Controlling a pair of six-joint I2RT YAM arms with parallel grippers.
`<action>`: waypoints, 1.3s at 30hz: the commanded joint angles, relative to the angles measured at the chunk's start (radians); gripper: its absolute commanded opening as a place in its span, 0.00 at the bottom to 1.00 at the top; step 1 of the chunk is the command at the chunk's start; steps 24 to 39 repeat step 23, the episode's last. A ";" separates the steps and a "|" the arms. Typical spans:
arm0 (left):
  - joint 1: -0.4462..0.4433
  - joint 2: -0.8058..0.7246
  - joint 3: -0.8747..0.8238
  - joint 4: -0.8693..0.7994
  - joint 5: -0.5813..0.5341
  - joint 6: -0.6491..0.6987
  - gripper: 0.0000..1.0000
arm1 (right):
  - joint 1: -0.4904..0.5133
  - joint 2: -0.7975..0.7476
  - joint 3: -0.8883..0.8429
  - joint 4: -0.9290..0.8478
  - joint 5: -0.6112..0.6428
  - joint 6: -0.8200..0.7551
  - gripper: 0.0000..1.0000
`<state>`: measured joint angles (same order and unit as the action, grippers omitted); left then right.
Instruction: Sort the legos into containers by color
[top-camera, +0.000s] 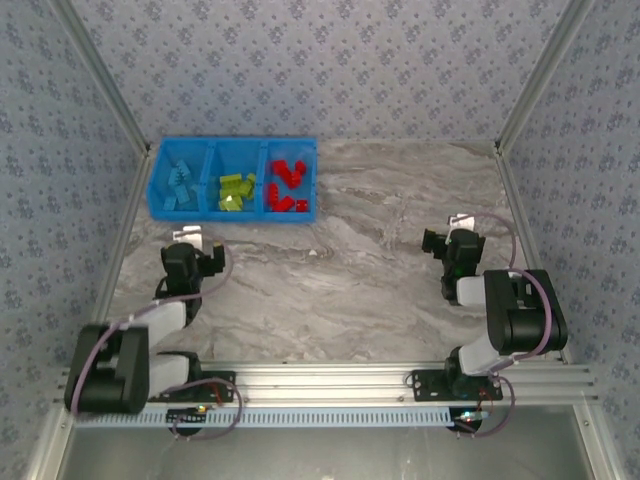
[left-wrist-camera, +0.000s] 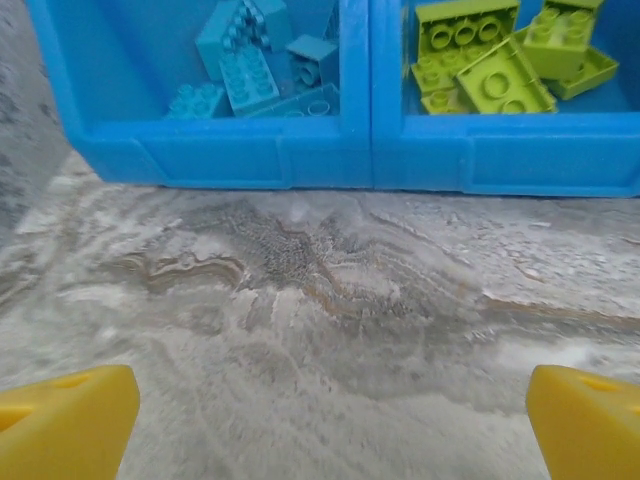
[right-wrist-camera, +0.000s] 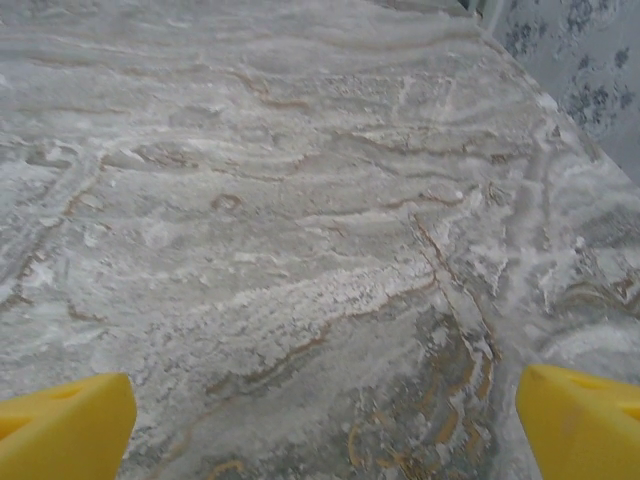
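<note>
The blue three-compartment bin (top-camera: 232, 213) stands at the back left of the marble table. Its left compartment holds light blue legos (top-camera: 179, 185), the middle one lime green legos (top-camera: 235, 190), the right one red legos (top-camera: 287, 186). My left gripper (top-camera: 197, 245) hovers open just in front of the bin, nothing between its yellow fingertips (left-wrist-camera: 65, 425); the bin's front wall (left-wrist-camera: 340, 160), light blue legos (left-wrist-camera: 250, 65) and green legos (left-wrist-camera: 495, 55) fill its upper view. My right gripper (top-camera: 447, 238) stands open over bare table at the right, its yellow fingertips (right-wrist-camera: 580, 420) wide apart.
Patterned walls enclose the table on three sides, with metal frame posts at the corners. The right wall (right-wrist-camera: 575, 60) lies close beyond the right gripper. An aluminium rail (top-camera: 330, 378) carries both arm bases at the near edge.
</note>
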<state>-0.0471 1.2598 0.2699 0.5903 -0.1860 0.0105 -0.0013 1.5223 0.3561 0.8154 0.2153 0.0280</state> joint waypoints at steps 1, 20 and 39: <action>0.054 0.171 0.099 0.209 0.164 -0.020 0.99 | -0.008 -0.002 0.005 0.050 -0.034 -0.020 1.00; 0.073 0.274 0.141 0.226 0.155 -0.043 0.99 | -0.019 0.001 0.022 0.023 -0.126 -0.042 1.00; 0.072 0.274 0.141 0.226 0.155 -0.042 0.99 | -0.019 0.000 0.017 0.029 -0.126 -0.042 1.00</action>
